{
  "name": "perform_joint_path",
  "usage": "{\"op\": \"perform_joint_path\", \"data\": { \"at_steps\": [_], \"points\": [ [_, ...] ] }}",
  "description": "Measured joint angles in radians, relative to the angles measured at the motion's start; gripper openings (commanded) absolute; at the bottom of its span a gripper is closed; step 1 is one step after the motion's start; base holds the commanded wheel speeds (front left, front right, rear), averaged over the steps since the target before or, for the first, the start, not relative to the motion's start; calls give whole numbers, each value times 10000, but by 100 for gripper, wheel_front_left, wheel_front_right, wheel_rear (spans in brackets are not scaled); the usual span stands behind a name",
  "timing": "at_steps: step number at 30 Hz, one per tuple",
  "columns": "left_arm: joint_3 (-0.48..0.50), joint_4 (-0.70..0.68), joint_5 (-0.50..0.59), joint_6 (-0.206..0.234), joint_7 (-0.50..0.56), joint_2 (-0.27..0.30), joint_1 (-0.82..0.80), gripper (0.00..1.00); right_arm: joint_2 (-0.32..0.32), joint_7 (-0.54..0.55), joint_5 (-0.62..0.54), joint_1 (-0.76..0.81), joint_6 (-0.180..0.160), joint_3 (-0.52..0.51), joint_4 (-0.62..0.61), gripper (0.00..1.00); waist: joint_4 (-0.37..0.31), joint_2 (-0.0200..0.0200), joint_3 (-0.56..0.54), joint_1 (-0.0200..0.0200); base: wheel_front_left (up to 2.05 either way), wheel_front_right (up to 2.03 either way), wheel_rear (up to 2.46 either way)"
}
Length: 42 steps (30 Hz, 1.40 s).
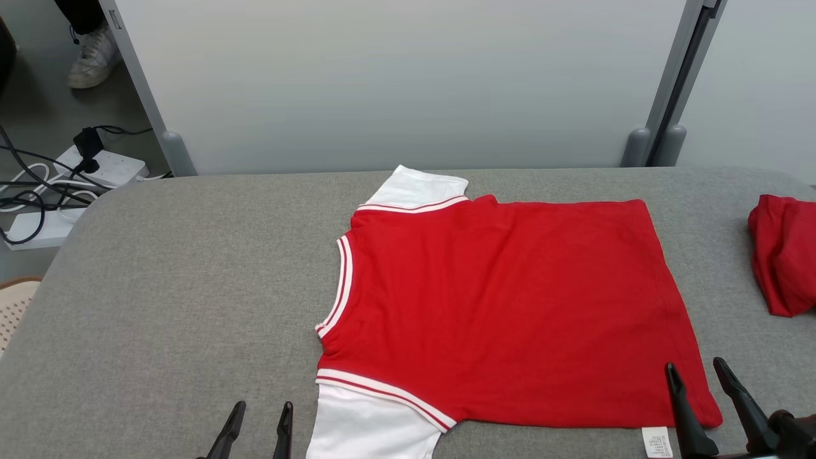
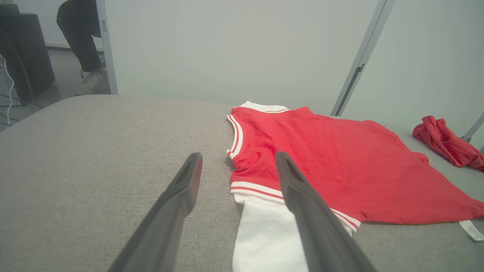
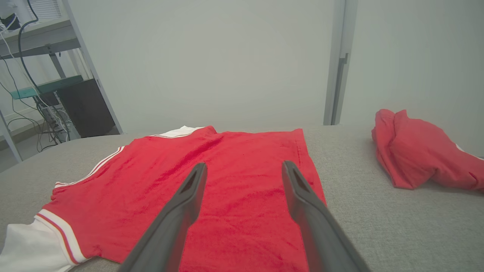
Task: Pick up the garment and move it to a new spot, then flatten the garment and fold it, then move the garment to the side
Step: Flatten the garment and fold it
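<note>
The garment (image 1: 503,312) is a red T-shirt with white sleeves and striped trim, spread flat on the grey table (image 1: 178,280), collar to the left. It also lies in the left wrist view as the garment (image 2: 340,166) and in the right wrist view as the garment (image 3: 211,189). My left gripper (image 1: 261,408) is open near the front edge, just left of the near white sleeve (image 1: 370,427). My right gripper (image 1: 695,368) is open over the shirt's near hem corner, beside a white care label (image 1: 656,442). Nothing sits between either pair of fingers.
A second red garment (image 1: 784,252) lies crumpled at the table's right edge. A grey partition wall (image 1: 395,83) stands behind the table. On the floor at far left lie a power strip with cables (image 1: 70,185) and a person's white shoe (image 1: 92,57).
</note>
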Motion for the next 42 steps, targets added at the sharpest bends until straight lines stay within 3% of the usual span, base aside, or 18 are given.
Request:
{"op": "perform_joint_path", "data": {
  "at_steps": [12,21,32,33,37,40,42],
  "points": [
    [-48,430,257,-100,52,-29,-2,100,-4,0,81,-2,0,21,27,100,-32,0,201,0,0,0,0],
    [-420,1406,-180,-159,1873,-86,-29,100,-8,0,84,-11,0,58,38,100,-164,0,381,0,0,0,0],
    [-941,2635,-222,155,2305,-265,-1093,99,-65,0,157,-64,0,98,33,100,-337,0,693,0,0,0,0],
    [-997,2748,-221,176,2309,-267,-1174,85,-75,0,157,-78,0,107,31,100,-360,0,725,0,0,0,0],
    [-1099,3179,-221,192,2309,-265,-1404,58,-128,0,169,-235,0,117,25,100,-459,0,835,0,0,0,0],
    [-1114,3367,-142,364,2301,-265,-1493,54,-180,0,186,-260,0,115,23,100,-544,0,864,0,0,0,0],
    [-1106,3457,-140,474,2261,-263,-1495,58,-226,0,188,-260,0,113,23,100,-579,0,860,0,0,0,0]
  ]
}}
